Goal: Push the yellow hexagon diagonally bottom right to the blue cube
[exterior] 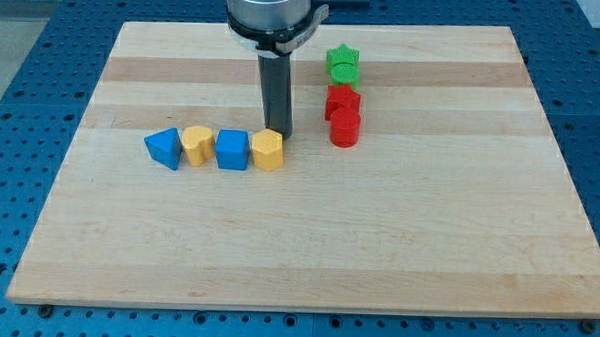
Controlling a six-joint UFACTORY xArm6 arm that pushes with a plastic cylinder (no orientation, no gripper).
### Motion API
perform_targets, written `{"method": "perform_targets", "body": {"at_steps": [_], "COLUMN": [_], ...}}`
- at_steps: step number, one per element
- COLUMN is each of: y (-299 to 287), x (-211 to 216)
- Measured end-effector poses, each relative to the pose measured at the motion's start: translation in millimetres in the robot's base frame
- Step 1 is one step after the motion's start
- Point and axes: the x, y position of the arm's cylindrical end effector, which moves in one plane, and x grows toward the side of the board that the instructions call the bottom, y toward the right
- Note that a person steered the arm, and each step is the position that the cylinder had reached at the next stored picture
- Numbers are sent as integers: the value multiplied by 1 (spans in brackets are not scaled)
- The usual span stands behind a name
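One tip [278,134] touching yellow hexagon [268,149], beside blue cube [233,149]

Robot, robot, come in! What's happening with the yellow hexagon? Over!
My tip just above yellow hexagon. Hexagon touching blue cube, on its right. Nothing in the way.

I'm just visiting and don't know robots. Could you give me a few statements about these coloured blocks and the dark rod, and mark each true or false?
1. My tip sits just above the yellow hexagon, toward the view's top. True.
2. The blue cube lies at the view's right of the yellow hexagon. False: it lies at its left, right beside it.
3. The four blue and yellow blocks form a row. True: blue triangle, yellow block, blue cube, yellow hexagon.
4. The green star sits at the board's bottom edge. False: it is near the top, above the red blocks.
5. The red blocks touch the yellow hexagon. False: they stand apart.
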Motion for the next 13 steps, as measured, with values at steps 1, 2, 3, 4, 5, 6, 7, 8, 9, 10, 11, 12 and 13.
{"method": "perform_targets", "body": {"at_steps": [1, 2, 3, 4, 5, 6, 7, 8, 9, 10, 11, 12, 13], "y": [0, -3, -3, -10, -17, -18, -18, -18, -18, -18, -17, -17, -17], "x": [0, 0, 0, 0, -12, -21, -10, 10, 24, 43, 67, 62, 34]}}
